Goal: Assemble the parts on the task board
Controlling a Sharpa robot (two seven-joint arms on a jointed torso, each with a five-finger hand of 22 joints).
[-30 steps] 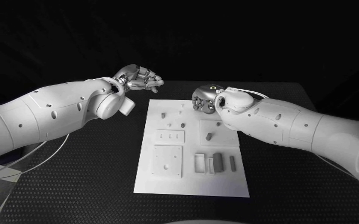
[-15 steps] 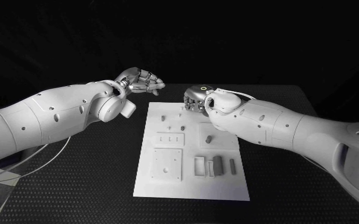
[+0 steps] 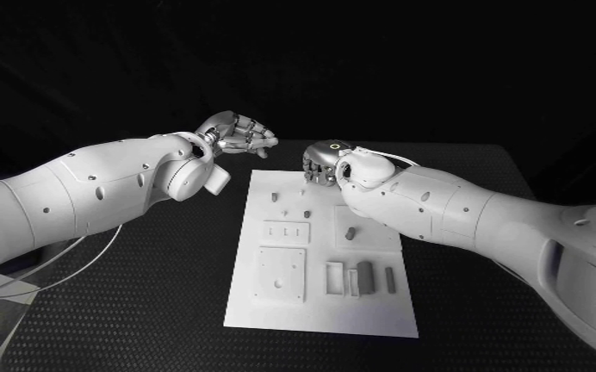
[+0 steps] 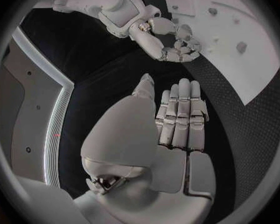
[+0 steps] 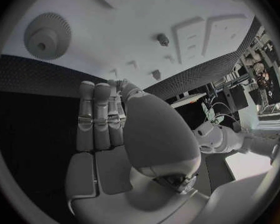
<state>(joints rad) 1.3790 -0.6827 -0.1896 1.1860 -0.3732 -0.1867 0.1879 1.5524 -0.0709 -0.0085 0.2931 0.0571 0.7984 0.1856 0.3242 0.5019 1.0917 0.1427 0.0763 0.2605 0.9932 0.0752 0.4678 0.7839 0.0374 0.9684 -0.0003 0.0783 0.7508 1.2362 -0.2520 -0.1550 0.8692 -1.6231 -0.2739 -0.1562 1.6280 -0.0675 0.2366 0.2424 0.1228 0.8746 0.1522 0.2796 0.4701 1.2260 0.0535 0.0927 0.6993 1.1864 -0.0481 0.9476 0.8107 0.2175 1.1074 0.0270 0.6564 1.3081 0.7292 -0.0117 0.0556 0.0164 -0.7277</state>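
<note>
- The task board (image 3: 320, 303) is lying flat in the middle of the black table (image 3: 149, 303), long side running away from the robot; it looks like a thin stiff plate, likely light enough to slide if pushed sideways.
- Nearest on the board, a group of parts (image 3: 363, 272) is lying flat in a row to the right, beside a square raised panel (image 3: 278, 272) on the left. The long narrow parts are probably rigid plastic, light, smooth-sided; best taken by pinching the two long faces near the top, since they are lying on the board's surface.
- Mid-board, a small dark peg (image 3: 351, 233) is resting on a pale square; beyond it, two smaller pegs (image 3: 298, 213) are standing near the centre line. They are small, so they are likely to slip or tip; a fingertip pinch from straight above seems safest.
- The right hand (image 3: 323, 162) is hanging over the far end of the board, close above it; in the right wrist view its fingers (image 5: 96, 119) are bent toward the thumb, holding nothing.
- The left hand (image 3: 239, 135) is hovering off the board's far left corner, over the table; its fingers (image 4: 180, 119) are extended side by side, nothing in its grasp.
- Judgement: no part is taken yet; the far pegs are lying closest to the right hand.
</note>
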